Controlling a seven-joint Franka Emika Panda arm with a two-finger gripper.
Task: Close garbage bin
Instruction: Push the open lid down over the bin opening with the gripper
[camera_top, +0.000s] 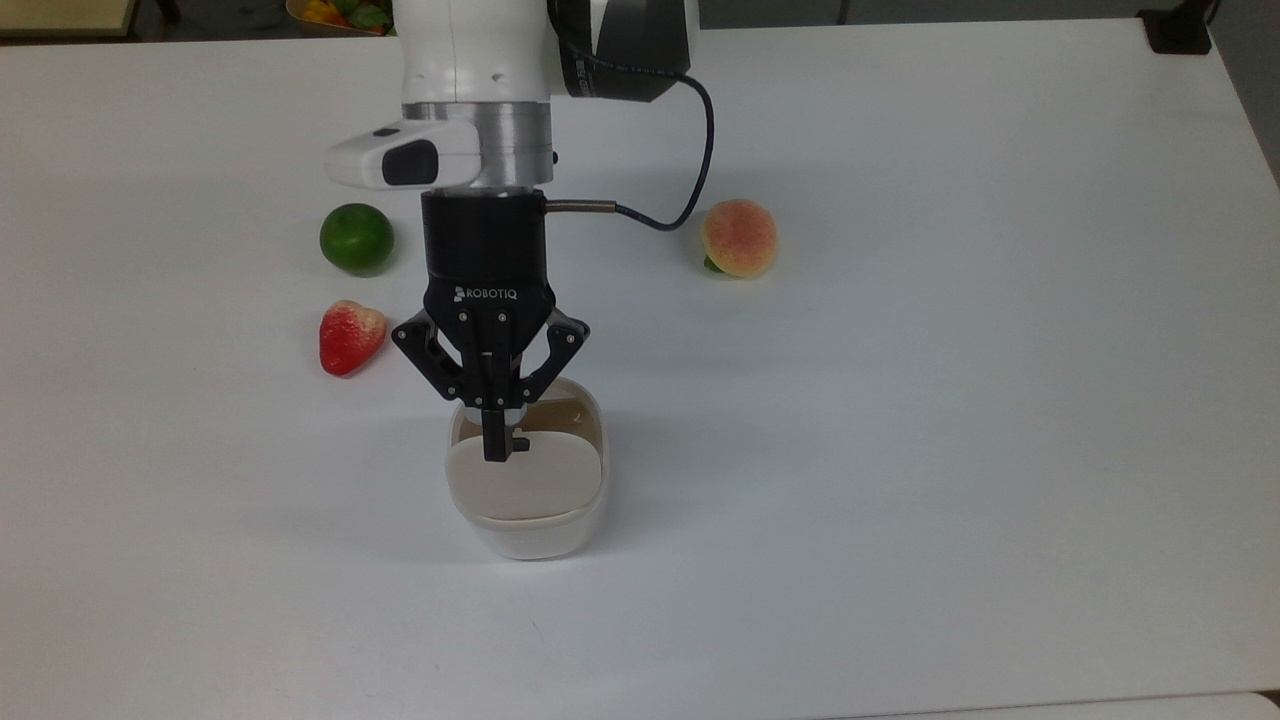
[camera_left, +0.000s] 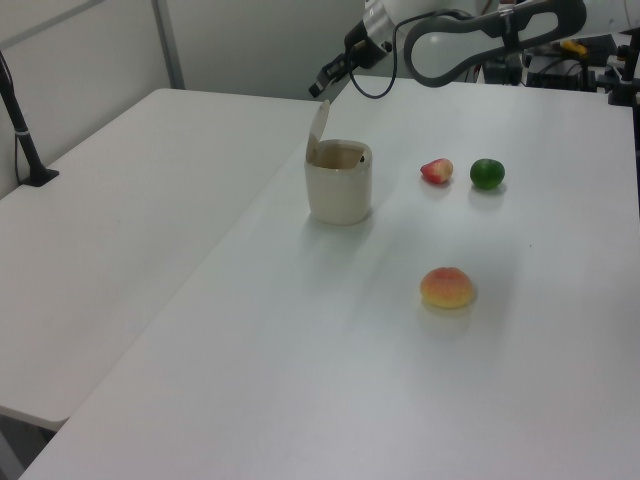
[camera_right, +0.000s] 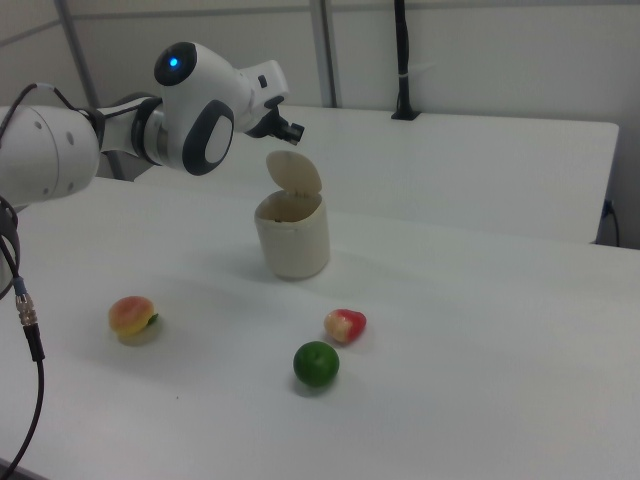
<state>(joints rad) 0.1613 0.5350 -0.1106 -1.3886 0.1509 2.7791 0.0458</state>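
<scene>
The garbage bin (camera_top: 530, 535) is a small white tub standing in the middle of the table, also seen in the left view (camera_left: 338, 190) and the right view (camera_right: 292, 243). Its beige lid (camera_top: 525, 480) stands up, open (camera_left: 317, 128) (camera_right: 294, 174). My gripper (camera_top: 493, 446) is shut with nothing in it and points down over the lid's top edge. In the left view my gripper (camera_left: 322, 89) hangs just above the lid's tip, and in the right view my gripper (camera_right: 296, 131) is a little above it. I cannot tell whether it touches the lid.
A red strawberry (camera_top: 350, 337) and a green lime (camera_top: 356, 239) lie to the top view's left of the bin. A peach (camera_top: 739, 238) lies to the top view's upper right. A second table (camera_left: 120, 200) adjoins in the left view.
</scene>
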